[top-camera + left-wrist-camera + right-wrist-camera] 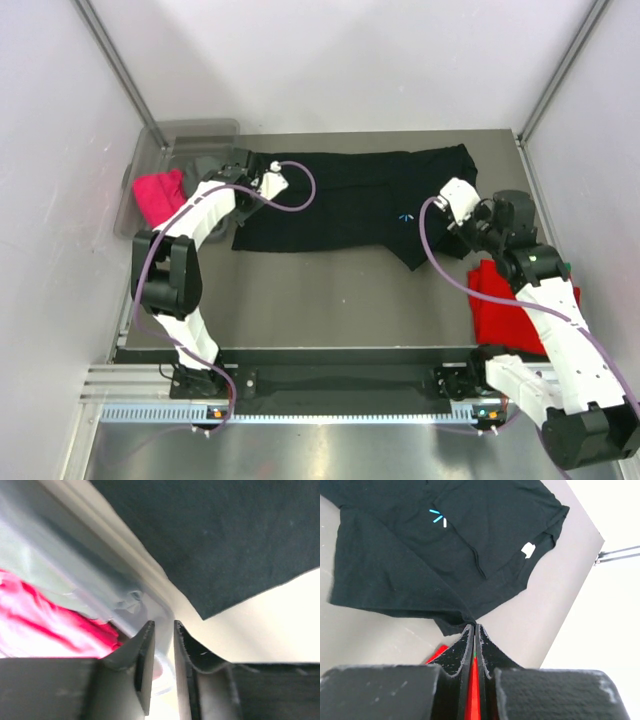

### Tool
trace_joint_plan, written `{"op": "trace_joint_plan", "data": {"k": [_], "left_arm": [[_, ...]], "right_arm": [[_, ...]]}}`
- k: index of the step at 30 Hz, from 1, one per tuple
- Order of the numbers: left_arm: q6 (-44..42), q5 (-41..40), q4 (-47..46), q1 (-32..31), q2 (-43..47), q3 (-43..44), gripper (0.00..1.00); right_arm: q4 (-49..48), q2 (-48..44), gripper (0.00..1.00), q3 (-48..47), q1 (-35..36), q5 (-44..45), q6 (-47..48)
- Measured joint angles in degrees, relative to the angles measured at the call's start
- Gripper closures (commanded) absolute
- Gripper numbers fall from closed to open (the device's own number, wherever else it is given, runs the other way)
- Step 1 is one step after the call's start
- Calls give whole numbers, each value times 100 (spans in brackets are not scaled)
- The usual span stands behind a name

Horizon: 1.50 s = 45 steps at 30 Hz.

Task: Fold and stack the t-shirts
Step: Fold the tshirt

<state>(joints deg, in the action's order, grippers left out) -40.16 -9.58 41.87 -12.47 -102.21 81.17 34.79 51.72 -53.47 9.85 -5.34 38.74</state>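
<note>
1. Top external view, nearest me: a red t-shirt (495,300) lies in a compact shape on the right side of the counter (330,300), partly under my right arm. I judge it folded, the start of the stack, though the arm hides some of it.
2. Mid-counter, the black t-shirt (340,205) stretches left to right as a long band. It looks folded once lengthwise, with its blue mark (437,517) facing up, so it is not yet finished or stacked.
3. My right claw (475,626) is closed tight at that shirt's right end. The cloth's edge draws up into the tips, so I judge I hold a pinch of it.
4. My left claw (164,625) hangs at the shirt's left end, beside the tub (185,130). Only a narrow gap shows between its fingers, with nothing in it.
5. Farthest, in the tub at the far left corner, a pink t-shirt (158,195) and a grey t-shirt (205,165) sit bunched and unfolded.
6. My judgement: roughly one shirt is done, one is mid-fold, and at least two are waiting.
</note>
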Motion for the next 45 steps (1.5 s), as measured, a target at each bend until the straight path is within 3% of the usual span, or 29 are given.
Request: {"op": "trace_joint_plan", "data": {"k": [6,19,22,28,37,45], "left_arm": [[-225,140,46,0,-131,-597,67],[-243,321,68,-2,-852,-535,66],[-243,310,70,-7,-861,-531,69],[-280,247,101,-42,-896,-531,100],[-334,225,136,-39,-907,-490,100],[-463,83,188,-37,-887,52,100]], "right_arm": [[-57,22,100,-2,-129,-190,-11],[-92,20,100,17,-140,-328,-105],[-92,20,100,22,-140,-337,-116],[-111,20,100,39,-140,-341,-151],[-179,15,100,107,-166,-330,-201],[-315,210,100,-15,-457,-238,-391]]}}
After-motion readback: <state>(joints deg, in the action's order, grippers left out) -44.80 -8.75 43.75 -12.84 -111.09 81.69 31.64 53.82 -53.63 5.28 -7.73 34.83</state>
